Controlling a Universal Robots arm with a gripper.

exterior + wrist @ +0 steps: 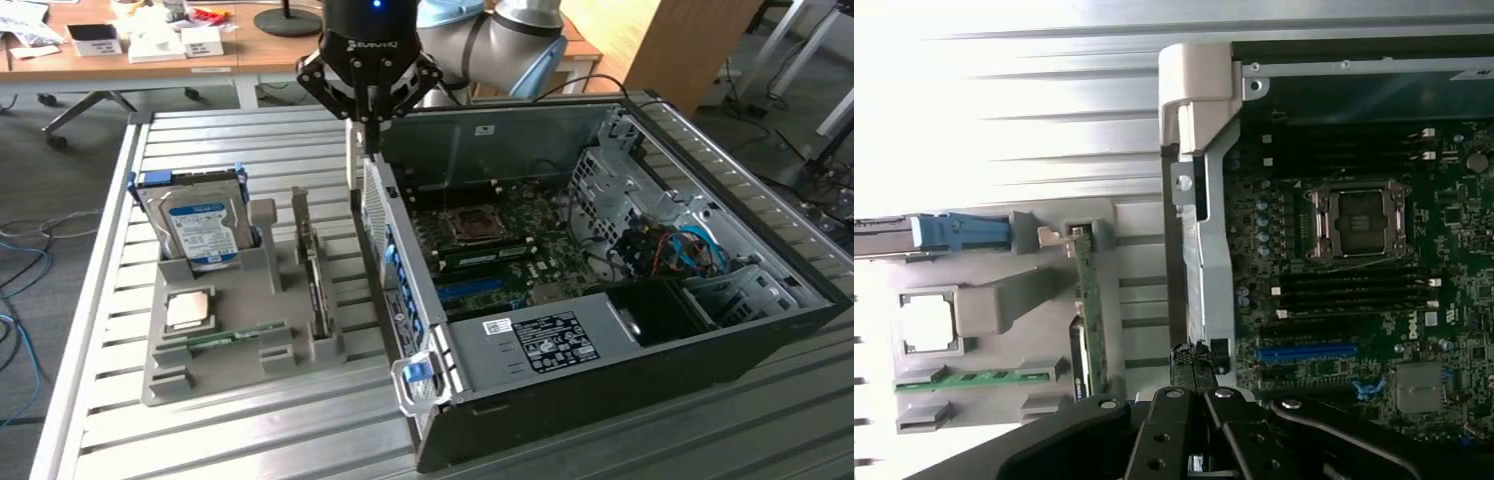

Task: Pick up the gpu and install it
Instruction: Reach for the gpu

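**Clenched end effector [358, 118] hovering near the gpu [312, 270]**

The end effector is hanging above the edge of the case nearest the tray [200, 385]. Its fingers are pressing tight together and, as far as I can tell, gripping nothing. The gpu is standing on edge in the tray's slot nearest the case, away from the counter [240, 435] edge on the exterior view's left. I am judging that a clean pick is calling for spread fingers squared to the board's top edge, then a straight lift out of the slot.
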